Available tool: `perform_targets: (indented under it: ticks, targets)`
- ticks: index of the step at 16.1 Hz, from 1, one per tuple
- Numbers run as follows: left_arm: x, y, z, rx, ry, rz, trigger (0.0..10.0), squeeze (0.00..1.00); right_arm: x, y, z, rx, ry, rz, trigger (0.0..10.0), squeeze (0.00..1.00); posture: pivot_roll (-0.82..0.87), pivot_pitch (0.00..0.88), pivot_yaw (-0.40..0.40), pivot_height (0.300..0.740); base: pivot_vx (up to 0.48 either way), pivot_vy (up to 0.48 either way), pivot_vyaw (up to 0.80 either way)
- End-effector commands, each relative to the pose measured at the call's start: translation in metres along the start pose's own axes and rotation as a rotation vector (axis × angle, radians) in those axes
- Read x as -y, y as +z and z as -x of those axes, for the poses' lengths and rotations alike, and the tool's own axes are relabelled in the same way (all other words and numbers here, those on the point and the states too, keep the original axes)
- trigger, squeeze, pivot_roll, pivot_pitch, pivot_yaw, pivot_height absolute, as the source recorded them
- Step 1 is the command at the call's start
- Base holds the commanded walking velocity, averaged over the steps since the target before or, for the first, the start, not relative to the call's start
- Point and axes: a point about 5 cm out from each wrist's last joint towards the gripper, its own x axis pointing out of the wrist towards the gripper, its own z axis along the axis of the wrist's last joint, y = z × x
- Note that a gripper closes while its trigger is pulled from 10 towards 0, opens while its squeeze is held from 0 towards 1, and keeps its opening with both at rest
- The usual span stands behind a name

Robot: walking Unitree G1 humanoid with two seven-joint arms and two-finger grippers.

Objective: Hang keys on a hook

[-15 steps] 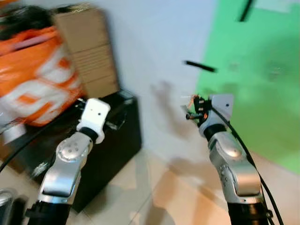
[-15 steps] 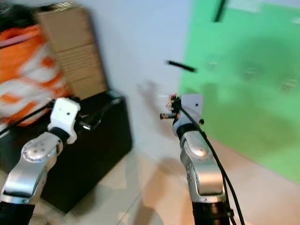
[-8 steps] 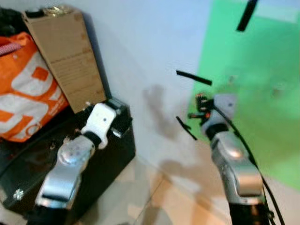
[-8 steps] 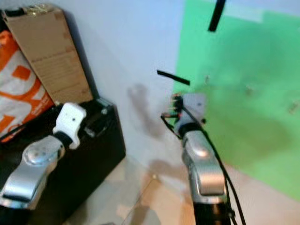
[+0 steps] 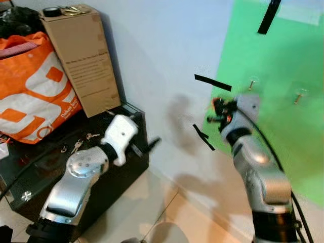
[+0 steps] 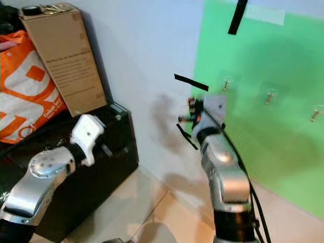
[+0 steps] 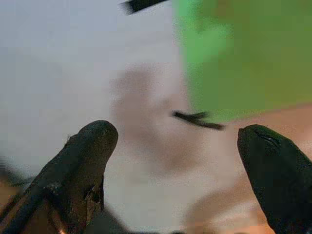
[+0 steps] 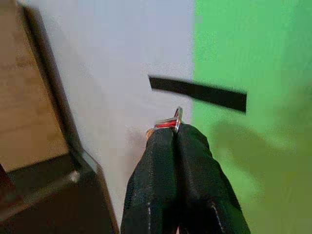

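My right gripper (image 5: 216, 112) is raised in front of the wall, at the left edge of the green sheet (image 5: 283, 61). In the right wrist view its two fingers (image 8: 161, 161) are pressed together on a silver key ring with a red part (image 8: 169, 122). Small metal hooks (image 6: 226, 82) (image 6: 270, 94) (image 6: 316, 112) stick out of the green sheet, to the right of that gripper and slightly higher. My left gripper (image 7: 175, 141) is open with nothing in it, held well above the black case (image 5: 45, 172), near its right edge.
A black case stands against the wall on the left, with loose keys (image 5: 76, 147) on its lid. On top of it are a brown cardboard box (image 5: 81, 55) and an orange bag (image 5: 30, 96). Black tape strips (image 5: 212, 82) (image 5: 203, 136) are stuck on the wall. Below is tan floor (image 5: 167, 217).
The camera has swung and the picture has sharpened, so the hooks now show clearly. My right gripper still holds the keys near the green sheet's edge. My left arm has reached a little forward.
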Motion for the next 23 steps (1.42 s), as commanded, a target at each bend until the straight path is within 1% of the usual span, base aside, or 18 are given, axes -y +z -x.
perform_targets:
  ticks: [1, 2, 3, 5, 10, 13, 17, 19, 20, 22, 23]
  targets:
    - [0.001, 0.008, 0.000, 0.018, -0.048, -0.010, 10.0, 0.10, 0.004, 0.006, 0.000, 0.009, -0.013, -0.027, 10.0, 0.00, -0.08, 0.000, 0.039, 0.740, 0.000, 0.000, 0.00]
    - [0.002, 0.011, -0.001, 0.030, -0.079, -0.008, 10.0, 0.10, 0.007, 0.009, -0.001, 0.009, -0.030, -0.055, 10.0, 0.00, -0.08, 0.000, 0.039, 0.740, 0.000, 0.000, 0.00]
    - [0.002, 0.011, -0.001, 0.032, -0.080, -0.009, 10.0, 0.10, 0.008, 0.010, -0.001, 0.013, -0.041, -0.074, 10.0, 0.00, -0.08, 0.000, 0.039, 0.740, 0.000, 0.000, 0.00]
    - [0.001, 0.011, -0.001, 0.034, -0.091, -0.007, 10.0, 0.09, 0.015, 0.015, -0.003, 0.027, -0.078, -0.141, 10.0, 0.00, -0.09, 0.000, 0.045, 0.740, 0.000, 0.000, 0.00]
    - [0.000, 0.012, 0.001, 0.034, -0.107, -0.004, 10.0, 0.09, 0.021, 0.024, -0.007, 0.062, -0.087, -0.207, 10.0, 0.00, -0.09, 0.000, 0.046, 0.740, 0.000, 0.000, 0.00]
    - [0.000, 0.012, 0.001, 0.033, -0.110, -0.004, 10.0, 0.09, 0.025, 0.029, -0.010, 0.080, -0.093, -0.222, 10.0, 0.00, -0.08, 0.000, 0.045, 0.740, 0.000, 0.000, 0.00]
    - [0.000, 0.012, 0.001, 0.034, -0.114, -0.004, 10.0, 0.10, 0.027, 0.029, -0.011, 0.081, -0.099, -0.239, 10.0, 0.00, -0.08, 0.000, 0.045, 0.740, 0.000, 0.000, 0.00]
    - [-0.001, 0.013, 0.001, 0.035, -0.115, -0.005, 10.0, 0.09, 0.028, 0.027, -0.013, 0.069, -0.116, -0.280, 10.0, 0.00, -0.08, 0.000, 0.046, 0.740, 0.000, 0.000, 0.00]
    - [0.000, 0.014, 0.000, 0.039, -0.118, -0.006, 10.0, 0.10, 0.033, 0.020, -0.015, 0.021, -0.144, -0.339, 10.0, 0.00, -0.08, 0.000, 0.045, 0.740, 0.000, 0.000, 0.00]
    - [-0.001, 0.014, 0.000, 0.039, -0.118, -0.006, 10.0, 0.10, 0.038, 0.013, -0.016, -0.017, -0.166, -0.408, 10.0, 0.00, -0.08, 0.000, 0.045, 0.740, 0.000, 0.000, 0.00]
    - [-0.001, 0.014, 0.000, 0.039, -0.118, -0.006, 10.0, 0.10, 0.038, 0.013, -0.016, -0.019, -0.168, -0.414, 10.0, 0.00, -0.08, 0.000, 0.045, 0.740, 0.000, 0.000, 0.00]
